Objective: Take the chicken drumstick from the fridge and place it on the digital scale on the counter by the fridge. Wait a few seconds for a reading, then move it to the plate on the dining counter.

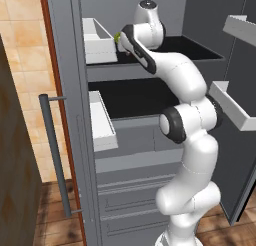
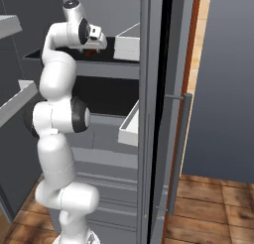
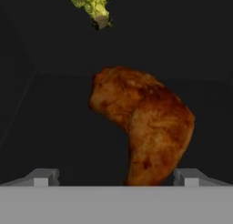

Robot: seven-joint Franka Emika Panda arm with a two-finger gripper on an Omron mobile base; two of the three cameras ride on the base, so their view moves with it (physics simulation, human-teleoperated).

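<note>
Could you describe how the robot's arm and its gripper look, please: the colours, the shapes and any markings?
The arm is glossy white, built of rounded, bulbous segments with dark grey to black bands and round caps at the joints. No cables show, and the only markings are thin seam lines. The gripper has two small, blocky grey finger tips with squared ends.

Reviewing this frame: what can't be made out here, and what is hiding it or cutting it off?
- Gripper fingertips, hand view: mostly cut off by the bottom edge.
- Chicken drumstick, hand view: narrow end runs behind the gripper's grey body; contact with fingers can't be judged. Right base view: a sliver beside the hand.
- Green leafy vegetable, hand view: top cropped; left base view: mostly behind the arm.
</note>
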